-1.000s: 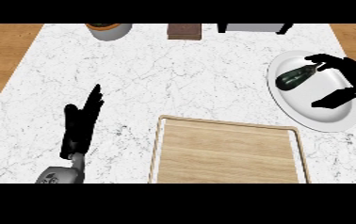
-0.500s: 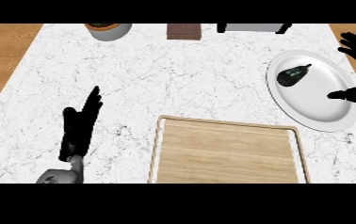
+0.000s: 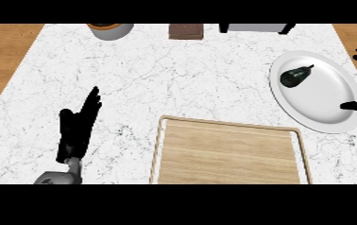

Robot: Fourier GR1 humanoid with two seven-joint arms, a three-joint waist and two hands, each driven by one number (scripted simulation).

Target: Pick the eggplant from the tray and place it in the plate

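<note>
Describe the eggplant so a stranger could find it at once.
Start at the white marble counter and look to its right side, where an oval white plate lies. The eggplant rests in the plate's upper left part. It is the only thing lying in the plate: small, dark and glossy.

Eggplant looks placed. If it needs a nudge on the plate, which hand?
Right, probably. The eggplant lies on the plate at the counter's right side, and the right hand shows only as dark tips at that edge. The left hand rests open far across, left of the tray.
</note>
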